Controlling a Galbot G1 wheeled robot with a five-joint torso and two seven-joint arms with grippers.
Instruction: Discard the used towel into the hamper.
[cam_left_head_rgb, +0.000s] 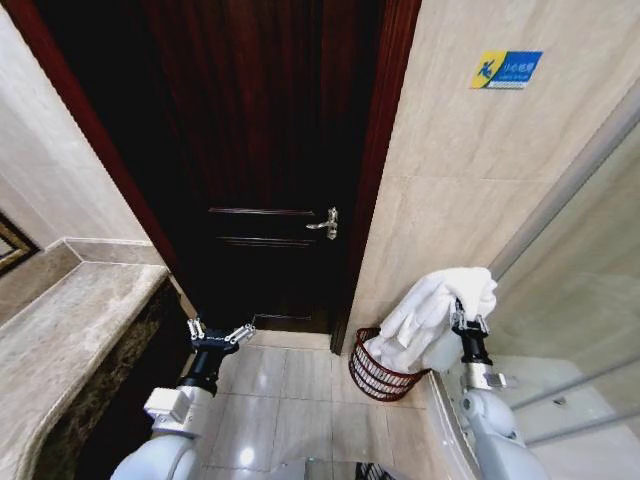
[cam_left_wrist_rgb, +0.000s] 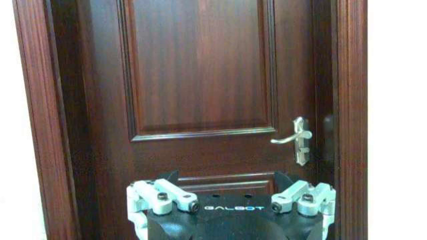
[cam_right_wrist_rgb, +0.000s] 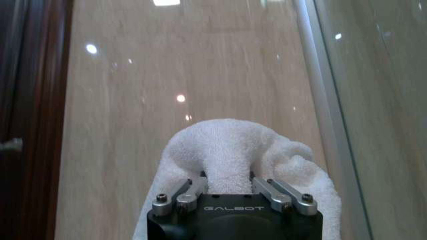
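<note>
- Bathroom tiles run pale beige around me, floor (cam_left_head_rgb: 285, 385) and walls alike, with a stone counter (cam_left_head_rgb: 70, 320) along my far left.
- My left gripper (cam_left_head_rgb: 219, 335) is parked low in front of the dark wooden door (cam_left_head_rgb: 265, 150); its fingers are spread wide and hold nothing. In its wrist view it faces the door panel and the silver lever handle (cam_left_wrist_rgb: 297, 137).
- That door is closed, so I have only a narrow strip of floor between counter and wall to work in.
- Right of the door, against the wall, sits the hamper (cam_left_head_rgb: 378, 375), a dark red wire basket on the floor.
- My right gripper (cam_left_head_rgb: 467, 322) is clamped on the white towel (cam_left_head_rgb: 435, 310), a fold pinched between its fingers. It is raised just beside and above the hamper, and the towel's lower end looks to hang down to the rim or into it.
- I judge the task nearly done: towel carried over, release not yet made.
- On my far right, the glass shower partition (cam_left_head_rgb: 570, 290) stands close to that arm and limits its swing.
- High on the wall is a small blue and yellow sign (cam_left_head_rgb: 506, 69).
</note>
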